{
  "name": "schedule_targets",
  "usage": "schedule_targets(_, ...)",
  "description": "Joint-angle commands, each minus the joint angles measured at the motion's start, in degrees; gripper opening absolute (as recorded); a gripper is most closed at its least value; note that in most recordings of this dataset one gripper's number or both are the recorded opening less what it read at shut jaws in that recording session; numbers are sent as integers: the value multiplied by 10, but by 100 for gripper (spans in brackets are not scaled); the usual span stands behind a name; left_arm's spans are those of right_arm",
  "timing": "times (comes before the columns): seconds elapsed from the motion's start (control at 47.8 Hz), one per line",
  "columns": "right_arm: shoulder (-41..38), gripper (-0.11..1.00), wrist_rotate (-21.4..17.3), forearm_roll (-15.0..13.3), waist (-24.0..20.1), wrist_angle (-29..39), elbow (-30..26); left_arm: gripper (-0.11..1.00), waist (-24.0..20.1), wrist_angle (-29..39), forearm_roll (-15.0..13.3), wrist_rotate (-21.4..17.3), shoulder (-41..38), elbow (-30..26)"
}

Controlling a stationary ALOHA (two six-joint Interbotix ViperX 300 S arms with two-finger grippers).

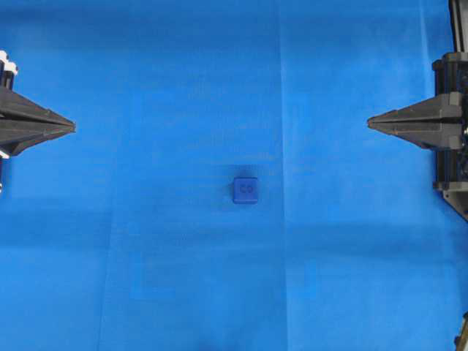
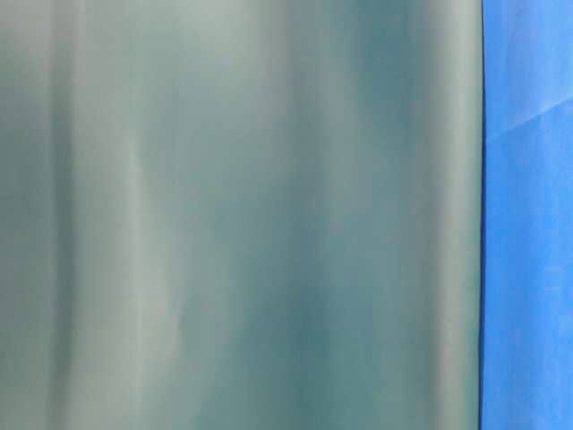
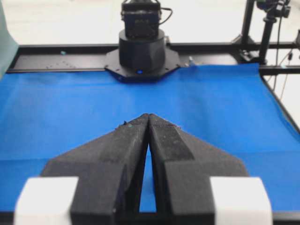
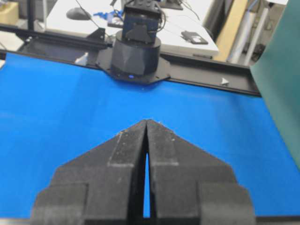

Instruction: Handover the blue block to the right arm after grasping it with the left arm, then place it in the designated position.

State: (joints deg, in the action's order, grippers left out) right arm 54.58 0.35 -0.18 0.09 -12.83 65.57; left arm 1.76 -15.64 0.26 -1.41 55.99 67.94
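Observation:
The blue block (image 1: 246, 190), a small dark-blue cube with a faint ring mark on top, lies on the bright blue cloth (image 1: 146, 256) near the middle of the overhead view. My left gripper (image 1: 73, 126) rests at the left edge, shut, its tips touching and nothing between them; it also shows in its own wrist view (image 3: 148, 115). The right arm's gripper (image 1: 369, 123) sits at the right edge, shut and empty, pointing toward the centre; its wrist view shows the gripper (image 4: 147, 121) with tips together. Both grippers are far from the block, a sliver of which shows in the left wrist view.
A green sheet (image 2: 242, 215) fills most of the table-level view. The opposite arm's black base stands at the cloth's far edge in each wrist view: the base (image 3: 140, 51) facing the left camera and the base (image 4: 137, 54) facing the right. Black frame rails border the cloth.

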Motion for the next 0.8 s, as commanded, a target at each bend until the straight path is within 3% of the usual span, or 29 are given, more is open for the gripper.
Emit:
schedule_targets(0.0, -4, -5, -1, -1, 1, -1, -15, 2, 2, -8, 3, -3, -3, -11)
schedule_targets(0.084, -4, -3, -3, 0, 1, -1, -15, 2, 2, -12, 2, -6, -3, -11)
schedule_targets(0.168, -4, 9, -4, 0, 1, -1, -15, 7, 2, -12, 2, -4, -4, -11)
schedule_targets(0.272, -4, 34, -5, 1, 1, -2, -16, 37, 2, -11, 2, 4, -6, -11)
schedule_targets(0.419, -4, 79, -5, 1, 4, 0, -16, 80, 2, -10, 2, 5, -8, -11)
schedule_targets(0.482, -4, 93, -5, 2, 5, 0, -16, 90, 2, -10, 2, 6, -7, -11)
schedule_targets(0.775, -5, 98, -5, 3, 11, -1, -17, 93, 2, -22, 2, 7, -13, -12)
